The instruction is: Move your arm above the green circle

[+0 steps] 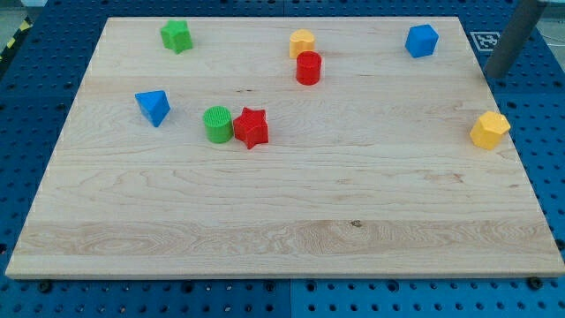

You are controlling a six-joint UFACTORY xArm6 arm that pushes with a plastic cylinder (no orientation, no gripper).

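A wooden desk (pixel 282 221) holds eight small blocks: two green, two red, two blue of differing shape, and two yellow, one being a yellow block (pixel 489 130) at the view's right edge. The green circle (pixel 217 124) sits left of centre, touching a red star (pixel 252 128). The tool, a plain dark rod gripping nothing, ends at my tip (pixel 494 74) at the view's upper right, well apart from the circle, so the move seems hardly begun.
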